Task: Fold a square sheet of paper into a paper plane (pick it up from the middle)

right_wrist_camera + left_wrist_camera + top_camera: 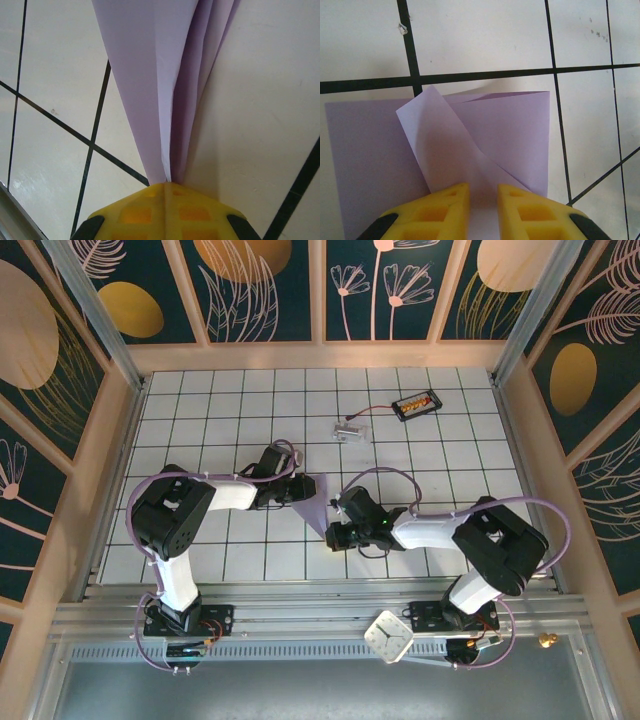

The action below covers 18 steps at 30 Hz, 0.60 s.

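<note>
Nearest, on the metal rail just left of the right arm's base, a small white clock-like square lies turned on one corner. Beyond it, over the white tiled table, the two arms bend inward toward each other. The right gripper is closed tight. In its wrist view the yellow fingers meet with no gap, and the narrow pointed end of the lavender paper is pinched in the seam between them, its layers fanning wider away from the tips. The paper sits near the middle of the table, a long tapering shape that runs from that pinched tip up and slightly left to its broad end at the left gripper. There the yellow fingers stand a little apart. A raised flap of the paper slants down into the gap, which looks wider than the thin paper in it, while the rest of the broad end lies flat on the tiles, its far edge just short of a black grid line. Farther back, well apart from the paper, a small clear plastic piece rests on the tiles. A thin wire ends just short of it, running from a small black holder near the back right. The holder carries a row of orange and yellow pieces, too small to identify.
</note>
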Each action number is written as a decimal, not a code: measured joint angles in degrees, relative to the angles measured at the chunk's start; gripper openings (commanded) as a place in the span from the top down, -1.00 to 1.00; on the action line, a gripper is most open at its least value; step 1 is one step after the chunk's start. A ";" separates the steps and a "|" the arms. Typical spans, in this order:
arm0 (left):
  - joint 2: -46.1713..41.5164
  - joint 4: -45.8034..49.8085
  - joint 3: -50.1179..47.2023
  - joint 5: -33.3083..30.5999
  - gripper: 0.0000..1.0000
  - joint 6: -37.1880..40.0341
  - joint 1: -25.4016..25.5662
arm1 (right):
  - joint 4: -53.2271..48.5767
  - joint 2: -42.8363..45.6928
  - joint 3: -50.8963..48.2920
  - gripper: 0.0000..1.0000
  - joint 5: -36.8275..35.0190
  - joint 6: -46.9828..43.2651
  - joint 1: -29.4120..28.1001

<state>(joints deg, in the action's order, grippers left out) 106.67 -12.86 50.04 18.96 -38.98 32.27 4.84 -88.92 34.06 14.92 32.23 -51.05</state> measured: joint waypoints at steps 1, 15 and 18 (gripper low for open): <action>0.00 0.04 0.02 -0.02 0.54 0.00 0.00 | -0.37 0.15 0.00 1.00 0.04 -0.04 -0.07; 0.11 0.28 0.24 -0.22 0.54 0.00 -0.02 | -9.29 7.52 1.64 1.00 4.74 -1.07 5.40; 0.11 0.28 0.24 -0.22 0.54 0.00 -0.02 | -7.76 5.49 3.80 1.00 5.55 -1.09 5.60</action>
<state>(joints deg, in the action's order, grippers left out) 106.78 -12.58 50.28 18.74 -38.98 32.25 -2.92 -83.44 37.87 20.47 31.14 -45.45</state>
